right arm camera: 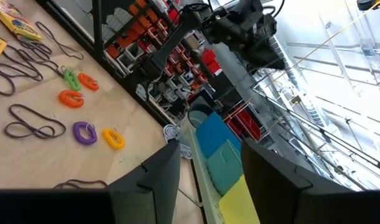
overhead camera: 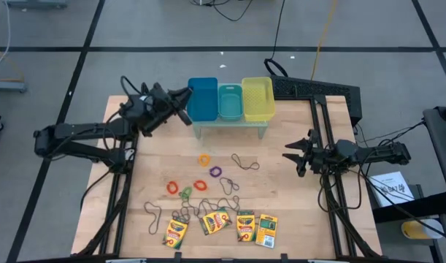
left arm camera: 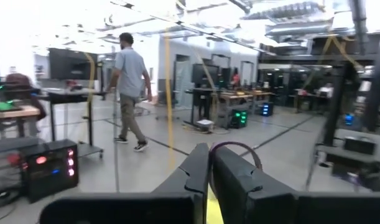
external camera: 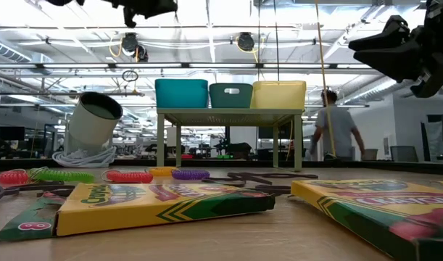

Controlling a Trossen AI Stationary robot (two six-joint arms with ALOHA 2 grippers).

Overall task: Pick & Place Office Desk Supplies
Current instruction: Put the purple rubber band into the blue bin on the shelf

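Note:
My left gripper (overhead camera: pixel 185 111) hangs above the table's far left, just beside the blue bin (overhead camera: pixel 203 98), shut on a thin brownish wiry loop (left arm camera: pixel 242 148). My right gripper (overhead camera: pixel 293 152) hovers open and holds nothing over the table's right side. Several yellow-and-green crayon boxes (overhead camera: pixel 217 221) lie flat along the near edge. Orange (overhead camera: pixel 204 159), purple (overhead camera: pixel 215 172), red (overhead camera: pixel 172 188) and green (overhead camera: pixel 185 193) ring bands lie mid-table. Among them lie other wiry loops (overhead camera: pixel 244 162). My left gripper pinches the wiry loop between its two shut fingertips (left arm camera: pixel 202 163). One end of the loop (left arm camera: pixel 216 147) is caught at the tips, and the rest arcs out past one finger. The fingers lie about level, pointing toward the bins. The loop is lifted clear of the table.
Blue, teal (overhead camera: pixel 230 101) and yellow (overhead camera: pixel 257 98) bins stand side by side on a small pale stand (external camera: pixel 230 114) at the table's far edge. A round silvery-white open container lies tilted near the stand. A person (left arm camera: pixel 130 87) walks in the room beyond.

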